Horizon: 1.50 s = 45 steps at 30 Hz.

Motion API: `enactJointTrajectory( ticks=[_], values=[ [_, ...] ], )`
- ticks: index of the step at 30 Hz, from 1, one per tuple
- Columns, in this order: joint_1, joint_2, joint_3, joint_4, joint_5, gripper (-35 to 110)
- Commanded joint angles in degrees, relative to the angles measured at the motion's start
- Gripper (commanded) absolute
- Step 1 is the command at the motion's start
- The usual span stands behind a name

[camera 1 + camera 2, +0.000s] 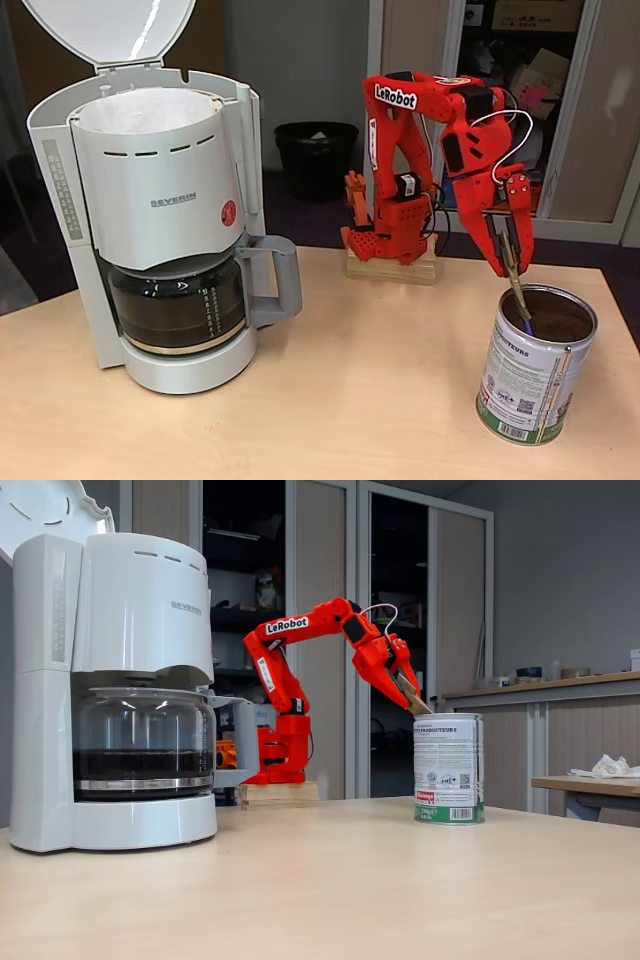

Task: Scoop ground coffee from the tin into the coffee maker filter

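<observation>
The silver tin (535,375) with a white and green label stands at the right of the table, brown ground coffee showing inside; in a fixed view the tin (449,770) is right of the arm. My red gripper (510,258) hangs just above the tin's rim, shut on a thin scoop handle (517,292) whose lower end dips into the coffee. In a fixed view the gripper (412,700) tilts down at the tin's top. The white paper filter (150,108) lines the open top basket of the white Severin coffee maker (170,210) at the left.
The coffee maker's hinged lid (110,30) stands open upward. A glass carafe (180,305) sits under the basket. The arm's base (390,245) is clamped on a wooden block at the table's far edge. Bare tabletop (380,390) lies between maker and tin.
</observation>
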Motion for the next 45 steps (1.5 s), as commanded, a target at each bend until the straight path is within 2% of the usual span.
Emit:
enactJointTrajectory(
  ticks=[1, 20, 34, 45],
  values=[
    [-2.11, -0.53, -1.93, 1.23, -0.88, 0],
    [-6.24, -5.27, -9.23, 4.83, 0.79, 0],
    [-8.96, -4.04, -5.98, 1.23, 22.76, 0],
    [-9.67, -0.26, -0.26, -2.37, 32.43, 0]
  ],
)
